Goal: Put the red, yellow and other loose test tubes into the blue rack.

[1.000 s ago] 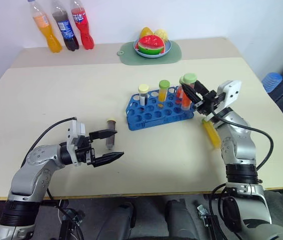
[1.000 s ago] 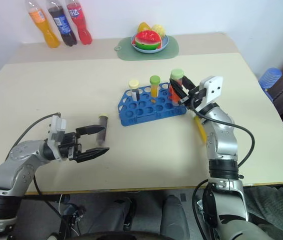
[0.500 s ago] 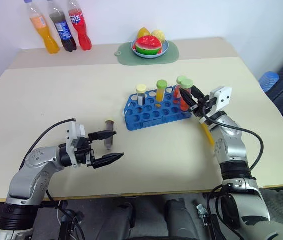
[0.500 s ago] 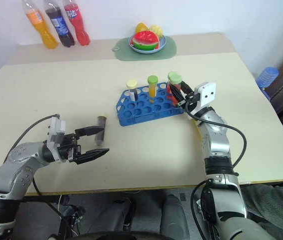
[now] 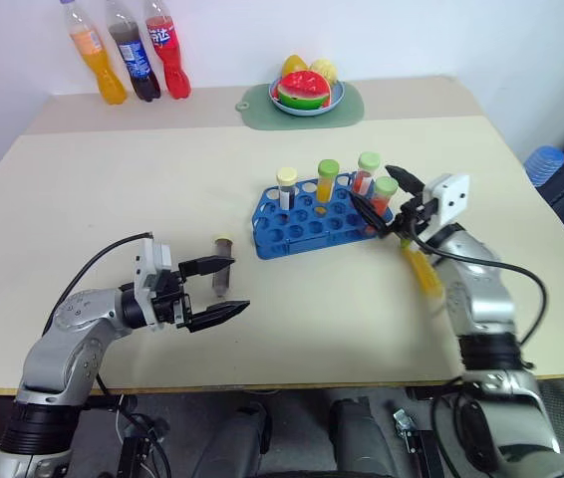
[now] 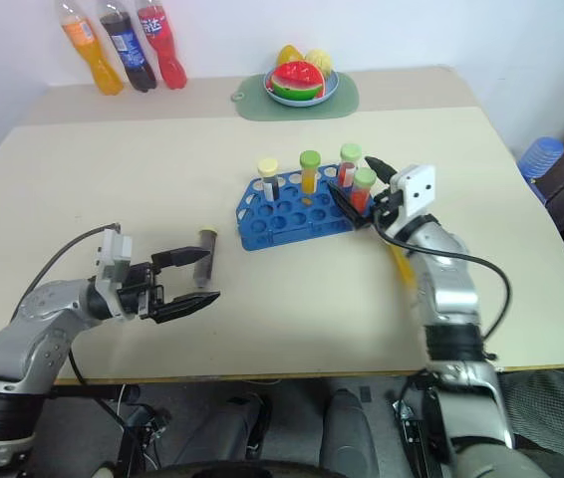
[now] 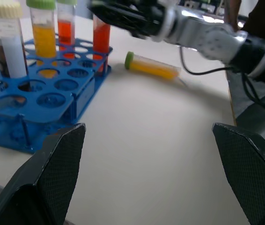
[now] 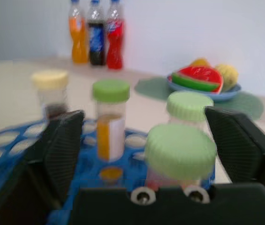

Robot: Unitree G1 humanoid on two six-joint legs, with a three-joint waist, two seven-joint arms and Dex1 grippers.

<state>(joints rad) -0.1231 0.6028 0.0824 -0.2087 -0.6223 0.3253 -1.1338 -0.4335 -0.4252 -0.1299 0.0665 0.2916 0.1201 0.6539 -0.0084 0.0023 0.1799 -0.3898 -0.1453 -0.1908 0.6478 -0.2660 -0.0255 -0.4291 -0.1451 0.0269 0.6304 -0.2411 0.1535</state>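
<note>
I have just seated the orange-red tube [image 5: 384,195] in the blue rack [image 5: 314,222], at its right end; my right gripper [image 5: 386,199] stands spread on either side of its green cap. The yellow tube [image 5: 423,269] lies just right of the rack, the brown tube [image 5: 221,264] left of it by my spread left gripper [image 5: 224,287]. Next I judge: back off, pick the yellow one.
</note>
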